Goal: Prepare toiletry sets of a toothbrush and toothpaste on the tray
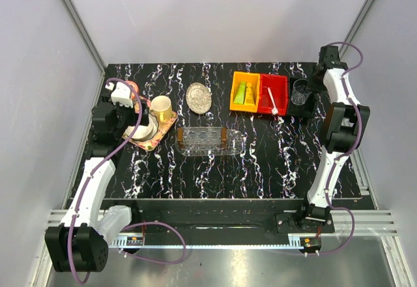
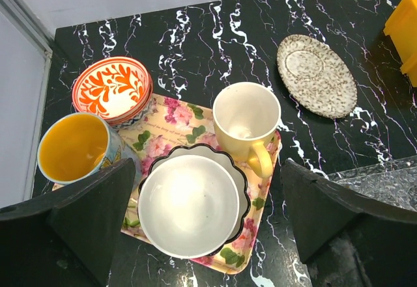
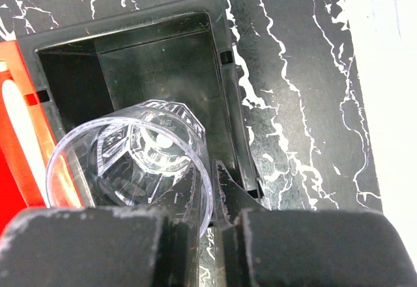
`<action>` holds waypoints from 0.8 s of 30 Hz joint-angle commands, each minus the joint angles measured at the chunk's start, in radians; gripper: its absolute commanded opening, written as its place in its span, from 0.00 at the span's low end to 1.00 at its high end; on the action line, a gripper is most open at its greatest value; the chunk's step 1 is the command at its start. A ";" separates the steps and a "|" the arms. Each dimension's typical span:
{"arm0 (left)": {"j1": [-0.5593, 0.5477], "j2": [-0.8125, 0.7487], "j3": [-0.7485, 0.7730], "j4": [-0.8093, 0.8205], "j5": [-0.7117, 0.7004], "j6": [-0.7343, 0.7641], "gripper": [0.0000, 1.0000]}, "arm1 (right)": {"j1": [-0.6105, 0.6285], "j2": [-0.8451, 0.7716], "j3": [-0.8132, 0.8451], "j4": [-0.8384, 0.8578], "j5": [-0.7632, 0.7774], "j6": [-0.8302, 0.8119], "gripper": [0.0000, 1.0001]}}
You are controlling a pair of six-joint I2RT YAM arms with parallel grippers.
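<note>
While the right tool pinches the rim of a clear cup, its fingers pressed together on the glass wall, the cup stands in a black bin near the far right corner of the marbled tabletop.

Just left of that bin, along the far edge, sits a red bin holding the white toothbrush. Touching its left side is a yellow bin containing the toothpaste: a lime green tube and an orange-yellow tube lying side by side.

The clear rectangular tray lies near the middle of the tabletop, its long side running parallel to the far edge, well apart from both bins. A round speckled dish rests between it and the far edge.

By the left edge, the left tool hangs with its fingers spread wide above a flowered tray, gripping nothing. On that tray stand a pale yellow mug, a white bowl nested in a dark-rimmed one, and a mug with an orange inside. An orange-patterned bowl sits at the flowered tray's far left corner.
</note>
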 commanded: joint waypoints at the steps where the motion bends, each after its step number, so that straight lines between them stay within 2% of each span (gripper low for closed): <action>1: 0.003 -0.014 0.044 0.018 0.022 0.007 0.99 | -0.006 -0.123 0.087 -0.025 -0.035 -0.006 0.00; 9: 0.003 -0.012 0.046 0.016 0.026 -0.002 0.99 | -0.006 -0.192 0.128 -0.102 -0.081 -0.022 0.00; 15: 0.002 -0.009 0.047 0.019 0.019 -0.013 0.99 | -0.003 -0.258 0.127 -0.157 -0.182 -0.038 0.00; 24: 0.002 -0.007 0.046 0.018 0.017 -0.026 0.99 | 0.053 -0.385 0.065 -0.194 -0.215 -0.079 0.00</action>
